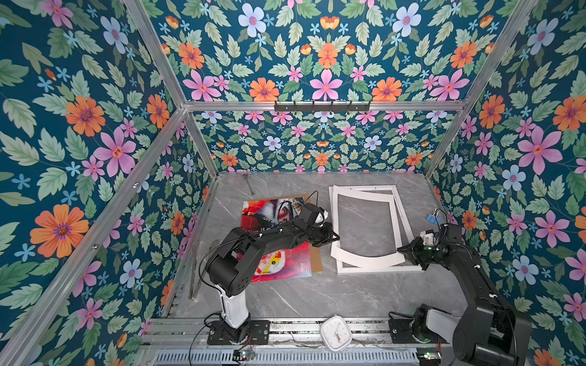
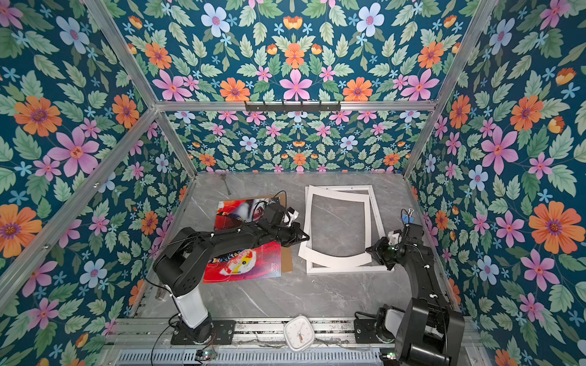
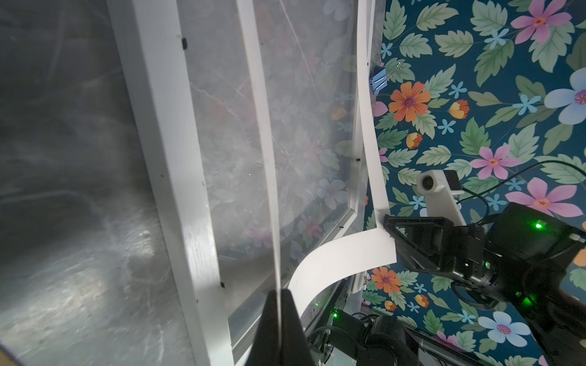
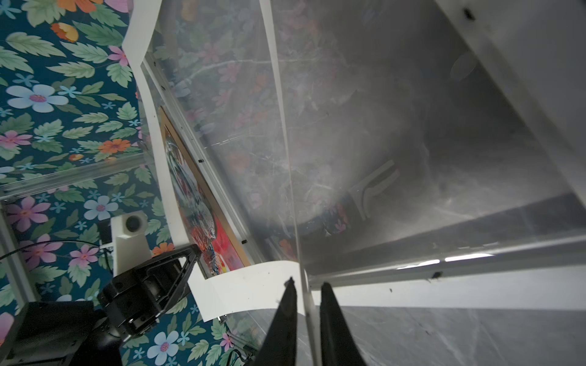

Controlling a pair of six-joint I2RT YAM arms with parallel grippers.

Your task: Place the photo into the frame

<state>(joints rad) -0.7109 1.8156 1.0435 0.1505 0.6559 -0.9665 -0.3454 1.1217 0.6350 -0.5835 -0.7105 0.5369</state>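
Fingers (image 3: 269, 317) of left gripper (image 3: 280, 290) pinched shut on bowed mat board (image 3: 348, 253) over the frame (image 3: 168, 152); right gripper (image 4: 307, 285) fingers (image 4: 333, 317) parted astride its edge; the photo (image 1: 295, 260) flat on backing board (image 1: 317, 258) alongside; likely risk: one-sided hold lets mat sag, kink or skew.

Photo (image 1: 295, 263) partly hidden under left arm (image 1: 253, 244).
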